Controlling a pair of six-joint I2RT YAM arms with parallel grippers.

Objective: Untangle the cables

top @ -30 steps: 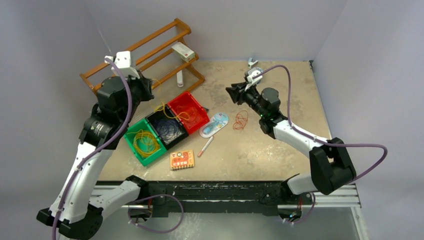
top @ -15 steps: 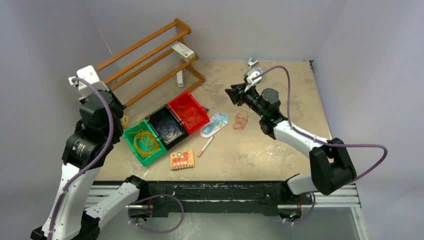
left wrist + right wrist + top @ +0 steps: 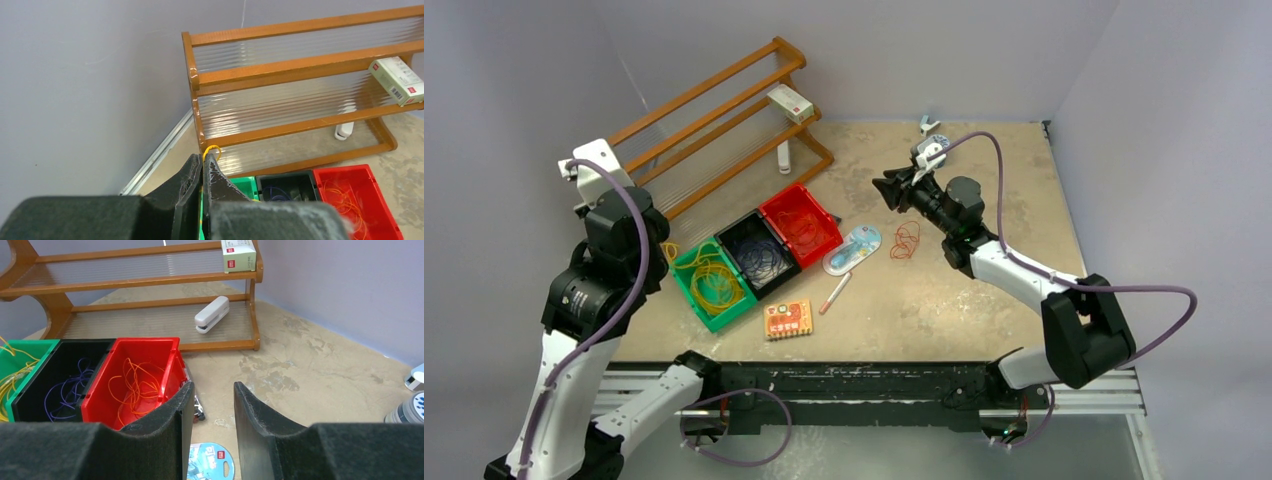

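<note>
**Counter** [image 3: 924, 310]: sandy, mottled board, scuffed with pale patches. Plain grey-lilac walls close it in at left, far and right. A black rail along the near edge carries both arm bases.

**Far left corner:** wooden rack [image 3: 300, 63] with ribbed clear shelves. A white box [image 3: 790, 100] sits on an upper shelf and a stapler [image 3: 784, 157] on the lowest.

**Left of centre:** three bins touching in a diagonal row.
- The green bin [image 3: 736, 315] is nearest and holds the yellow cable [image 3: 711, 283] in a heap.
- The black bin [image 3: 781, 279] is in the middle and holds the dark blue cable [image 3: 762, 258].
- The red bin [image 3: 823, 249] is farthest and holds the orange cable [image 3: 801, 226].

The red cable [image 3: 905, 240] lies loose on the bare counter right of centre, apart from the bins.

**Left hand** [image 3: 202, 161]: held high, left of the green bin. It is clenched on a strand of the yellow cable, and a small loop pokes out past the fingertips.

**Right hand** [image 3: 212, 387]: released, nothing between the fingers. It is held above the counter on the far side of the red cable.

**Loose items right of and near the bins:** blister pack [image 3: 852, 249], pen [image 3: 835, 293], orange card [image 3: 787, 318].
</note>
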